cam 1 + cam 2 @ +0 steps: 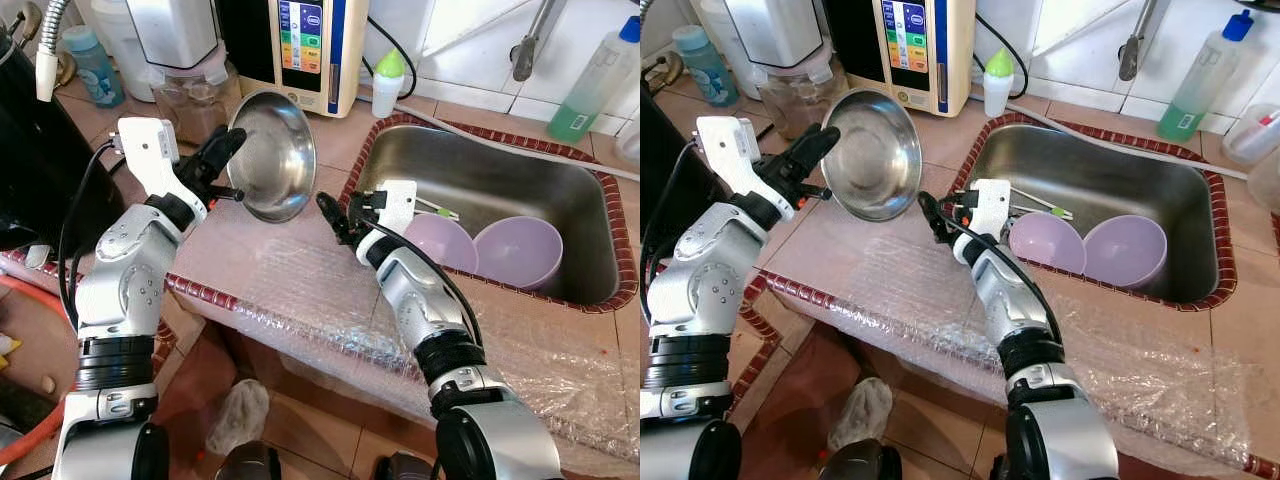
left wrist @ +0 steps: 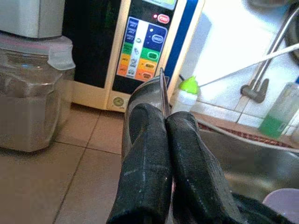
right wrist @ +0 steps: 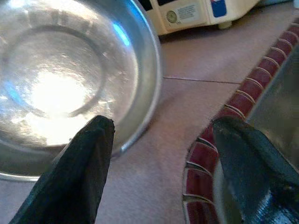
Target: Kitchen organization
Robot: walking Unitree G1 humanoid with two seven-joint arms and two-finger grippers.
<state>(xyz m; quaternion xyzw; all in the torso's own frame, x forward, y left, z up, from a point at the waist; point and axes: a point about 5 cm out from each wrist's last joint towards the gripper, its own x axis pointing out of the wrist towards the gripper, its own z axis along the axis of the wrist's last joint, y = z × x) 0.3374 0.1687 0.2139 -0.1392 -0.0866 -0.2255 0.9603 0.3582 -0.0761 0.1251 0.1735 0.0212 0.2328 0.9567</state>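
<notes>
A steel bowl (image 1: 272, 155) is held tilted on edge above the tiled counter, its hollow facing the sink. My left gripper (image 1: 230, 165) is shut on the bowl's left rim; in the left wrist view the rim (image 2: 161, 88) stands pinched between the two fingers (image 2: 149, 154). My right gripper (image 1: 336, 212) hovers open just right of the bowl, at the left edge of the sink (image 1: 500, 165). In the right wrist view the bowl's shiny inside (image 3: 60, 84) lies ahead of the spread fingertips (image 3: 100, 135). Two purple bowls (image 1: 440, 240) (image 1: 518, 250) sit in the sink.
A cream water appliance (image 1: 310, 50), a lidded jar (image 1: 190, 95) and a green-capped bottle (image 1: 388, 82) stand along the back wall. A green soap bottle (image 1: 590, 85) and the tap (image 1: 528, 45) are behind the sink. Bubble wrap (image 1: 300, 285) covers the counter's front.
</notes>
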